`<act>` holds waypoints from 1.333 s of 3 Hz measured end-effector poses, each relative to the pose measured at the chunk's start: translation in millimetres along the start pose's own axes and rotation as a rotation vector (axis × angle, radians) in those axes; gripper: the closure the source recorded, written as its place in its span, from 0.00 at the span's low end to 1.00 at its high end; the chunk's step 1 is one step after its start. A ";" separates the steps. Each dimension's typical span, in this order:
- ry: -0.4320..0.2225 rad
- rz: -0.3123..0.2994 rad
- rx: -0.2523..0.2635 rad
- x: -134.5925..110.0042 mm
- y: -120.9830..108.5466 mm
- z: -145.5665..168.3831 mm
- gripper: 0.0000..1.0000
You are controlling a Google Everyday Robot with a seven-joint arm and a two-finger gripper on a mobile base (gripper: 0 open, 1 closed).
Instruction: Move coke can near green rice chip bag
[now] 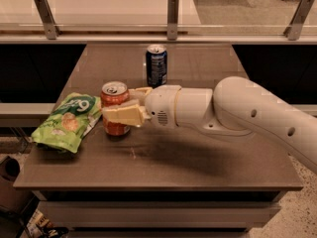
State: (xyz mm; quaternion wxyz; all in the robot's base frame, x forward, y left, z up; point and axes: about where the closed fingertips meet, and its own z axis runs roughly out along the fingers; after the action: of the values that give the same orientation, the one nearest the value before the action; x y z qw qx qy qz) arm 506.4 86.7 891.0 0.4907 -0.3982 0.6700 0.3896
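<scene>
As you look over the desk point(198, 172) from its front edge, the bag point(67, 120) lies at left; just beside its right edge the gripper point(117, 102) holds its fingers point(124, 115) pinched on the upright coke can point(113, 97). Farther back, well apart, a dark blue can point(156, 65) stands upright.

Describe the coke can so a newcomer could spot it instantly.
On the table, look beside the green chip bag. The coke can is the red-orange one with a silver top, held in the gripper; the blue can stands alone farther back.
</scene>
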 end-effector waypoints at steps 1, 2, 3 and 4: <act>0.002 -0.003 -0.001 -1.0 1.0 0.7 0.81; 0.002 -0.006 -0.004 -1.7 2.8 2.1 0.58; 0.003 -0.008 -0.006 -2.4 4.5 3.3 0.36; 0.004 -0.011 -0.010 -3.3 6.4 4.6 0.11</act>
State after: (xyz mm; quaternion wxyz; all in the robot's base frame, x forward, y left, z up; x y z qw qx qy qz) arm 502.8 93.8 894.0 0.4895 -0.4050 0.6670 0.3893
